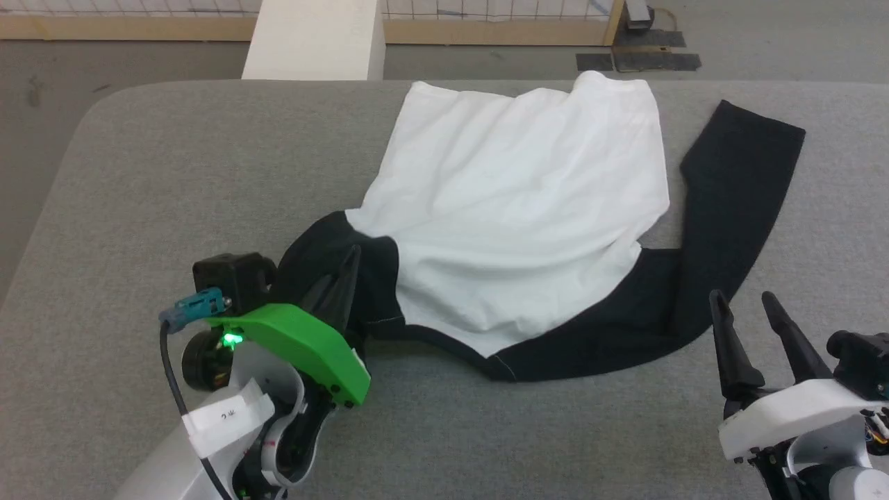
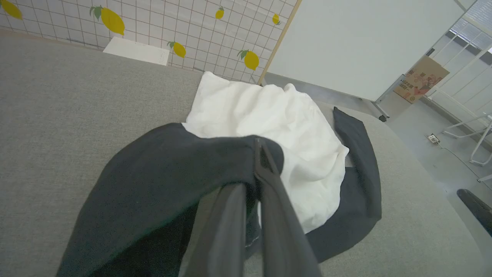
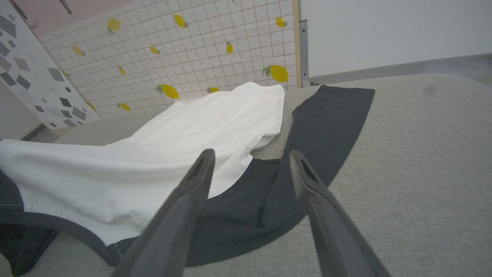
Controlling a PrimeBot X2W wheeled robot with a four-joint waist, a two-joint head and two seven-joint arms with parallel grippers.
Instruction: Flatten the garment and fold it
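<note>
**Item:** the garment (image 1: 514, 201), a thin, soft raglan shirt with a white body and black sleeves.

**Location:** far centre to right of a grey table (image 1: 173, 173), which has a felt-like woven cover and rounded corners.

**Condition:** the body is rumpled in shallow creases. The right sleeve (image 1: 743, 187) lies flat, bent like an elbow. The left sleeve (image 1: 312, 250) is bunched at the near left corner.

**Left gripper (image 1: 351, 264):**
- Carries a green plastic cover (image 1: 298, 340) on the wrist.
- The head view shows dark tapered fingers sunk into the left sleeve.
- The left wrist view adds that the fingers (image 2: 269, 184) are pressed together, pinching a fold of that sleeve, which drapes over them.

**Right gripper (image 1: 742, 297):**
- The jaws are spread, with nothing between them.
- It sits near the right sleeve's bend, apart from the cloth.
- The right wrist view looks between the fingers onto that bend and the white hem.

**Surroundings:**
- A white block (image 1: 316, 38) stands past the table's far edge in the head view.
- A tiled wall (image 3: 192, 50) printed with yellow lemons shows in the right wrist view.
- A cardboard box (image 2: 421, 79) shows in the left wrist view.
</note>
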